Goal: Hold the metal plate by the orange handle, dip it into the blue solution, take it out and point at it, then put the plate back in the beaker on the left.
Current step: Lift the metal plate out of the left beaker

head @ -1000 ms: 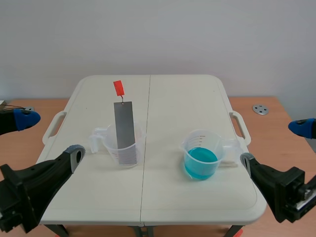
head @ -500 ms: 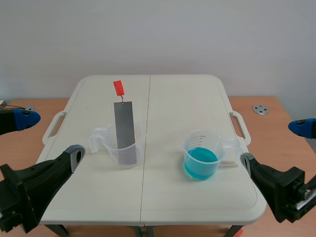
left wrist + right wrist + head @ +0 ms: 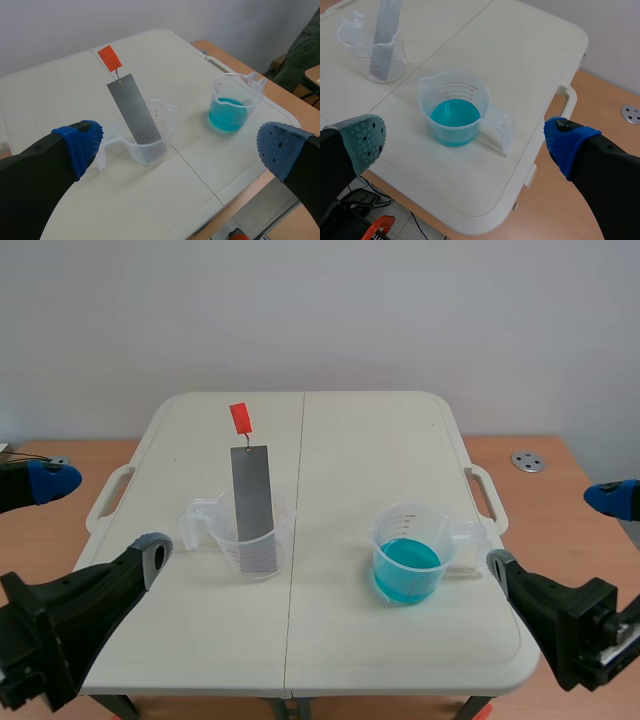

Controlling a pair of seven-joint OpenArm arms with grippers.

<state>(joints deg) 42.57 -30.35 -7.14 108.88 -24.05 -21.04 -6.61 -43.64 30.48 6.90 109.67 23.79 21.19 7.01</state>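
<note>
Not started. Grey metal plate (image 3: 252,495) w/ orange handle (image 3: 239,418) leans in clear plastic beaker (image 3: 262,552) at left; clear beaker w/ blue solution (image 3: 407,560) at right. Left gripper (image 3: 100,515) & right gripper (image 3: 555,532) at near corners, both spread wide, empty. Grab, dip, point, return pending.

The plate (image 3: 252,495) stands in the left beaker (image 3: 228,538), with the solution beaker (image 3: 408,545) to its right.
</note>
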